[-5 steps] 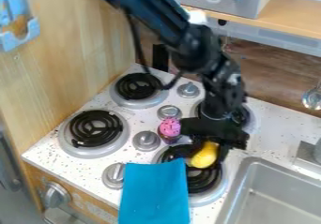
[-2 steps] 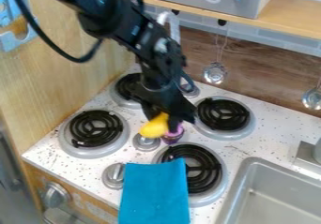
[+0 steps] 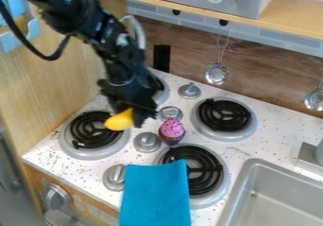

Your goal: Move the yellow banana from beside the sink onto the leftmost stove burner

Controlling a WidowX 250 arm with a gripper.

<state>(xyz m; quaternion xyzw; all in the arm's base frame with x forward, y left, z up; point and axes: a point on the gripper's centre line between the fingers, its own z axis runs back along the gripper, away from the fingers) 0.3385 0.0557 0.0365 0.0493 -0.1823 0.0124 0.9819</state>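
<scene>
The black gripper [image 3: 131,116] hangs over the left side of the stove, shut on a yellow object [image 3: 120,120], rounded and pear-like. The yellow object is above the right part of the front left burner [image 3: 95,131]. To the right of the gripper, a cupcake with pink frosting and a dark base [image 3: 172,131] stands on the stove top between the knobs. A blue cloth [image 3: 155,194] lies at the front, over the edge of the front right burner [image 3: 200,170].
The back right burner [image 3: 225,115] and several silver knobs [image 3: 147,142] are on the speckled stove top. A metal sink [image 3: 277,196] is at the lower right. Ladles [image 3: 216,73] hang along the back wall; a wooden panel [image 3: 63,73] stands at left.
The gripper has moved left with the yellow object, from the front right burner past the cupcake to the front left burner. The cupcake and cloth have stayed in place.
</scene>
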